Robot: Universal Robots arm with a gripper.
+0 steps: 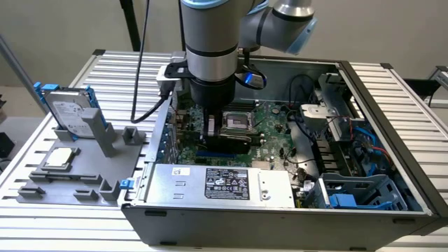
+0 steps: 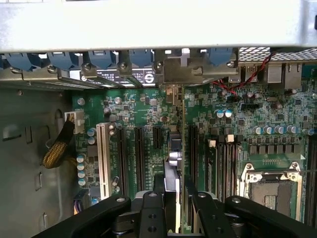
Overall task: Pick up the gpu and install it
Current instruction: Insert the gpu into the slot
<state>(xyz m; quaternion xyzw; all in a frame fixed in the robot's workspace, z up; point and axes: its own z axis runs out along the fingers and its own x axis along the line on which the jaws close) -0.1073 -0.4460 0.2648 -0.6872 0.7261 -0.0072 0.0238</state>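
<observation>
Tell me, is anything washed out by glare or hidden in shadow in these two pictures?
In the wrist view, the case wall along the edge glares nearly white, while the motherboard is evenly lit and the claw sits dark in the foreground. In the exterior view, light is soft; the arm shades the board beneath it.

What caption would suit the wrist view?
Gripper holding the gpu edge-on over the motherboard slots inside the open case.
</observation>
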